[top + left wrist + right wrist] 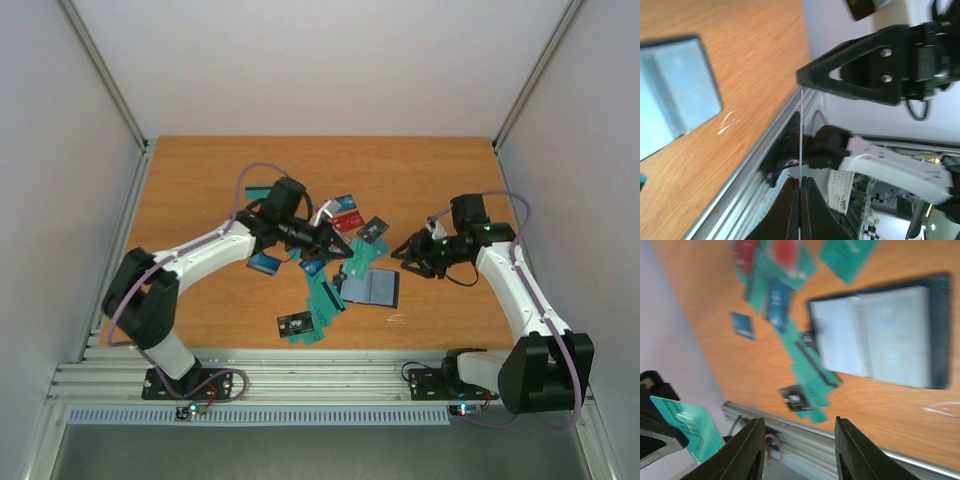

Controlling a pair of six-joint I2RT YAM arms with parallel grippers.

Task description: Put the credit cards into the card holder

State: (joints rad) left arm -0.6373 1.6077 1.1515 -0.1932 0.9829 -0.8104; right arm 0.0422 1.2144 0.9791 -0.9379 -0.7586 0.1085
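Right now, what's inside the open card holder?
The card holder lies open, its pale sleeves bare: no card on them. Whether any is tucked inside a pocket is too blurred to tell; what lies beneath it is covered.

Seen from the left wrist, the card holder [675, 95] runs off the picture's left edge, and from the right wrist the credit cards [815, 375] left of it are smeared, their print unreadable.

Teal, red and blue credit cards [322, 300], navy-edged pale-lined card holder [372, 287], orange wood-grain table [200, 180].
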